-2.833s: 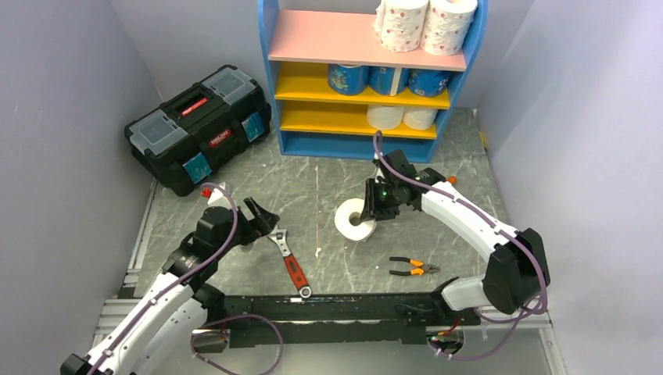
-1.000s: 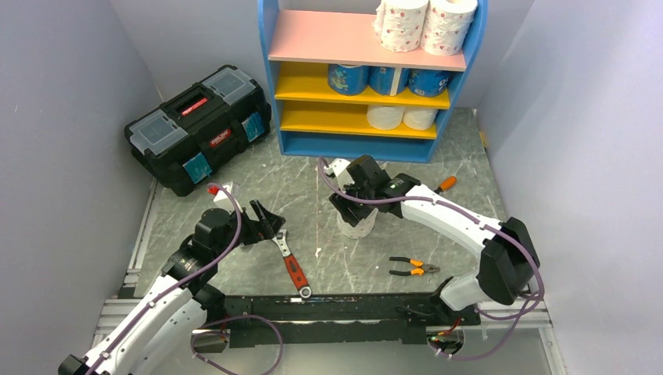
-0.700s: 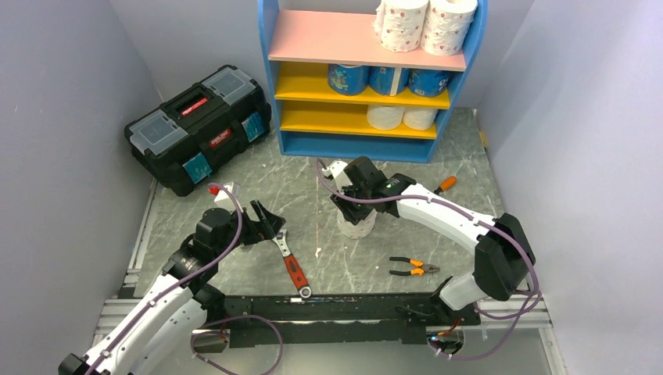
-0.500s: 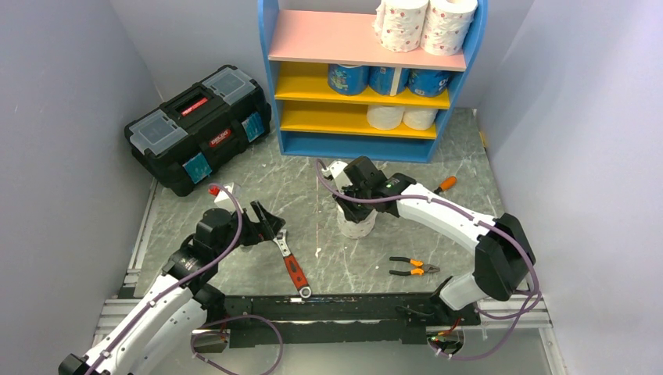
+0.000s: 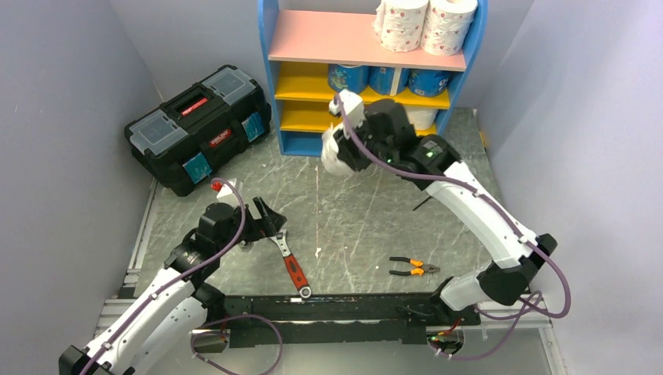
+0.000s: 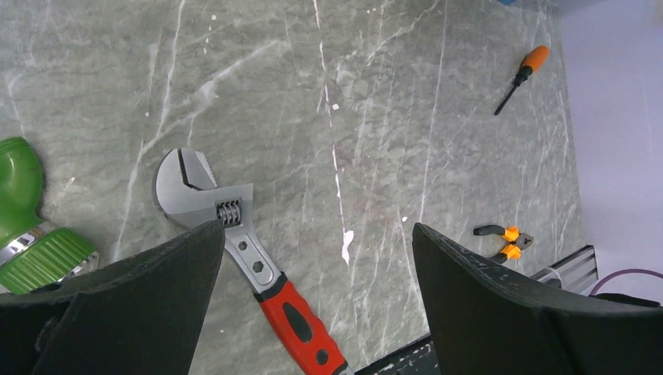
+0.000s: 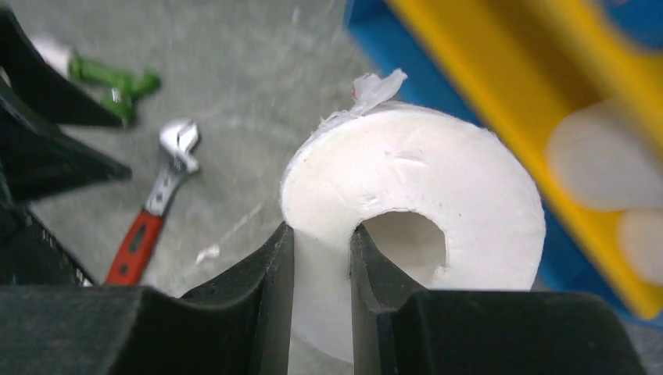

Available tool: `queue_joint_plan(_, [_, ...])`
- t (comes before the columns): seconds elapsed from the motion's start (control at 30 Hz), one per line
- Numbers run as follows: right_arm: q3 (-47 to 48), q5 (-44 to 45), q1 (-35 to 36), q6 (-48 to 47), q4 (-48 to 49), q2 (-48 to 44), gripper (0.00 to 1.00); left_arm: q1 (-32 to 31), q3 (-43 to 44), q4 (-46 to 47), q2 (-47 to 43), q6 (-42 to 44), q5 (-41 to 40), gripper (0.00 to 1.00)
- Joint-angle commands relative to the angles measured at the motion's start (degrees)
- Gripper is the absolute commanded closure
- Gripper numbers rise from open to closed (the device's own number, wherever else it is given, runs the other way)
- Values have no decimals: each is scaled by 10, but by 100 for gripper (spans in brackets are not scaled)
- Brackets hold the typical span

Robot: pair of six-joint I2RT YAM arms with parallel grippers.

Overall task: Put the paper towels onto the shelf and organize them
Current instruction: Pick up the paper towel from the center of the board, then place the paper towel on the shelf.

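Top ext.: a plain paper towel roll (image 5: pixel 336 153) is held off the table by the right gripper (image 5: pixel 352 148), just in front of the shelf (image 5: pixel 268 78), nr the lowest yellow board's left end. The left gripper (image 5: pixel 266 219) is seen low beside a wrench (image 5: pixel 290 264).
L wrist: the fingers are spread wide w/ nothing between them; the wrench lies on the table below.
R wrist: the roll's wall is pinched, one finger inside the core, one outside.
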Motion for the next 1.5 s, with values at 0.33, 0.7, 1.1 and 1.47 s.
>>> queue_joint_plan(0.33, [336,82,-38,-66,77,75,84,-2,160,50,111,62,-10,3])
queue_joint_plan(0.7, [428,43,-97,-66,155,156,84,-2,310,157,238,119,4,3])
queue_joint_plan(1.1, [463,48,-106,-85,191,187,81,-2,427,399,382,212,49,1])
queue_joint_plan(1.47, [454,64,-120,-82,212,202,80,-25,433,685,503,347,84,1])
